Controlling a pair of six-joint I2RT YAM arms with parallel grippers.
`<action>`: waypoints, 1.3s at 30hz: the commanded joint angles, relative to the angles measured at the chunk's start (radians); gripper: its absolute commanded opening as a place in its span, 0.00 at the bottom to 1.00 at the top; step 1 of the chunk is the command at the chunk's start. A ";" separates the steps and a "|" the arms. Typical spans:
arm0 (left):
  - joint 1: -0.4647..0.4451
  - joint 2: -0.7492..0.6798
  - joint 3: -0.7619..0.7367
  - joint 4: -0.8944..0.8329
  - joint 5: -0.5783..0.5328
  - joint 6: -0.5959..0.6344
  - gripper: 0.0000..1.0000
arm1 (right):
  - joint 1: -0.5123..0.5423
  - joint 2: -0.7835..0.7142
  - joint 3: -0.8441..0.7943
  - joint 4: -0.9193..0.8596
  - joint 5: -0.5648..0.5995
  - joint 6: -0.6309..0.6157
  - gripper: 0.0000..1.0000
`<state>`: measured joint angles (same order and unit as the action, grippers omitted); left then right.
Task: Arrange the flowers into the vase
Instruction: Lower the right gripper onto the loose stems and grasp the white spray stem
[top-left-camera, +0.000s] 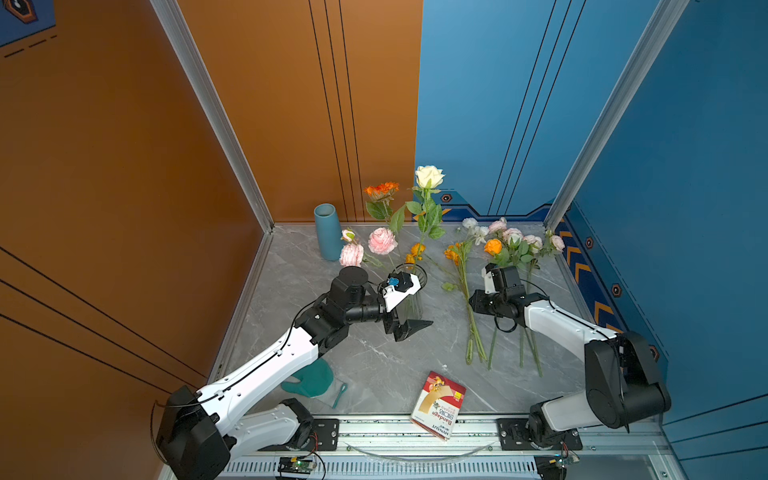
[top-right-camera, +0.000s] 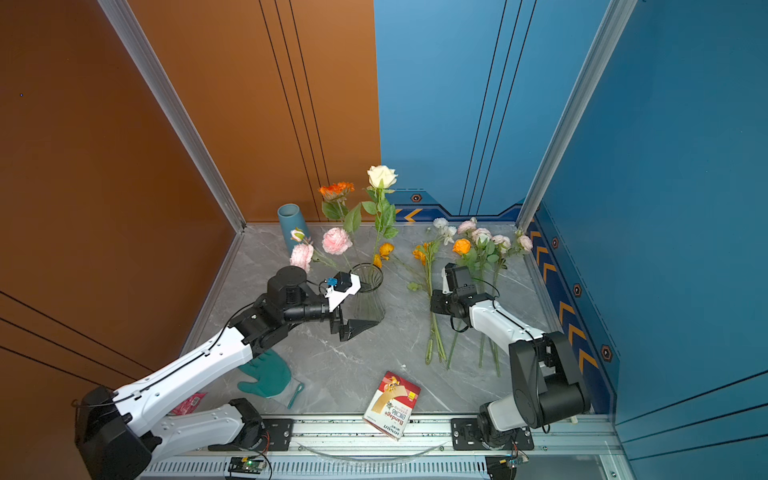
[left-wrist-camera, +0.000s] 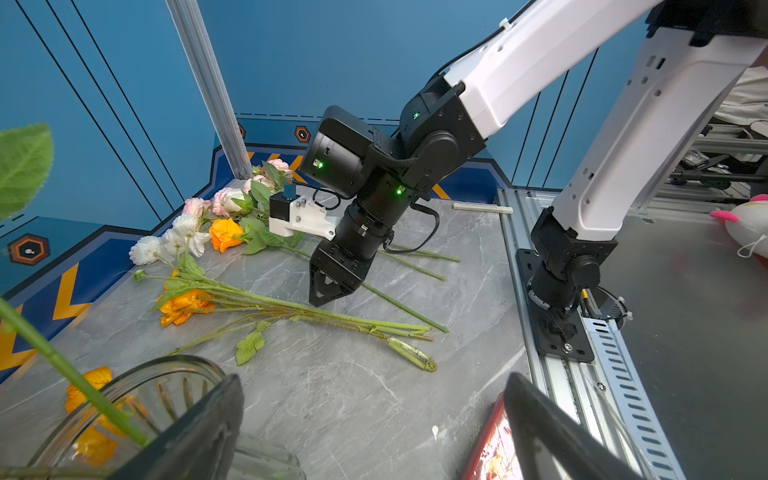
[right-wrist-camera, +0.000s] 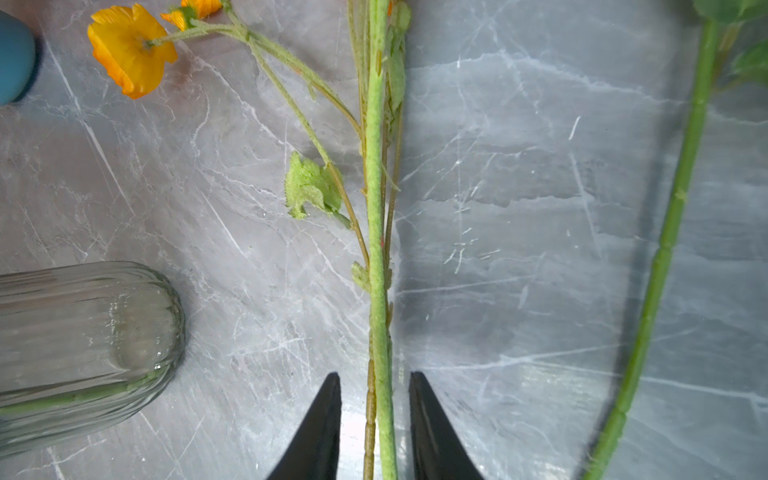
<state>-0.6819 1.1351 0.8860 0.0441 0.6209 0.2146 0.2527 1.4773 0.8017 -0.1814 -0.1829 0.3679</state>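
Note:
A ribbed glass vase (top-left-camera: 409, 301) (top-right-camera: 368, 297) stands mid-table with a cream rose (top-left-camera: 429, 176), an orange bloom (top-left-camera: 380, 190) and pink blooms (top-left-camera: 382, 240) in it. More flowers (top-left-camera: 494, 247) lie on the table to its right, stems toward the front. My left gripper (top-left-camera: 411, 327) (left-wrist-camera: 374, 378) is open beside the vase (left-wrist-camera: 137, 386); nothing is held between its fingers. My right gripper (top-left-camera: 473, 305) (right-wrist-camera: 376, 378) points down over the hairy green stems (right-wrist-camera: 376, 208) of the orange-yellow flowers (top-left-camera: 453, 253). Its jaws stand narrowly open astride them, with a small gap on each side.
A blue cylinder vase (top-left-camera: 326, 230) stands at the back left corner. A red box (top-left-camera: 438, 403) lies at the front edge. A teal glove (top-left-camera: 309, 378) and a small teal spoon (top-left-camera: 340, 394) lie under the left arm. Walls close in on both sides.

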 joint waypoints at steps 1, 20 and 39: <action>-0.001 -0.014 0.001 -0.020 -0.014 0.014 0.98 | 0.010 0.028 0.024 0.007 0.016 -0.007 0.30; 0.003 -0.009 0.001 -0.020 0.002 0.006 0.98 | 0.012 0.135 0.071 0.020 0.029 -0.015 0.21; 0.004 0.002 0.003 -0.020 0.009 0.002 0.98 | -0.025 0.012 0.065 -0.067 0.065 -0.068 0.00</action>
<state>-0.6819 1.1355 0.8860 0.0330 0.6209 0.2173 0.2405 1.5417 0.8501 -0.1986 -0.1524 0.3328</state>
